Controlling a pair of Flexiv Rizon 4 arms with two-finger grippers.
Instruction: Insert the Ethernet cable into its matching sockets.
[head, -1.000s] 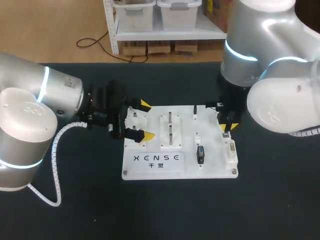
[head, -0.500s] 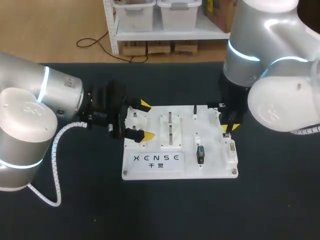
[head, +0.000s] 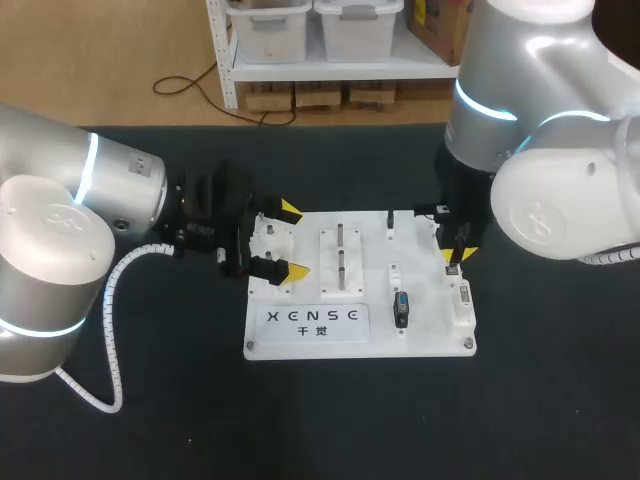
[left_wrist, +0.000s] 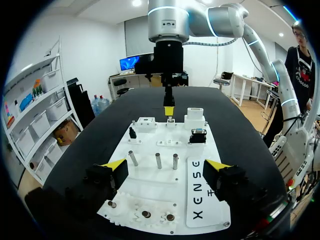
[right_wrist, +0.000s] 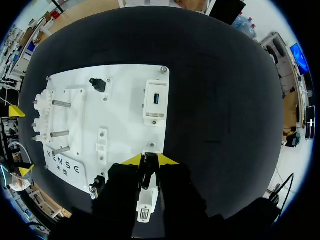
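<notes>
Set against the head view of half a second ago, little has shifted. The right arm's big elbow housing has slid slightly toward 9 o'clock, while the right gripper (head: 455, 256) hangs at much the same spot over the white board (head: 400, 345), near the board's 2 o'clock corner. The left gripper (head: 293, 240) and the board lie as they did.

The Ethernet plug (right_wrist: 145, 167) shows only as a slim dark sliver. The fingers hide most of it, so I cannot make out its shape or any trailing cable.

It sits pinched between the right gripper's two yellow tips, which stand narrow, one pressing it from either side, and it points down at the board. Just ahead of those tips is a small white fitting (right_wrist: 151, 146) at the board's edge. I cannot tell whether the plug touches it.

The left gripper is spread wide at the board's 9 o'clock edge, with one yellow tip on either side of the gear fixture (head: 270, 238), and neither tip presses on it
</notes>
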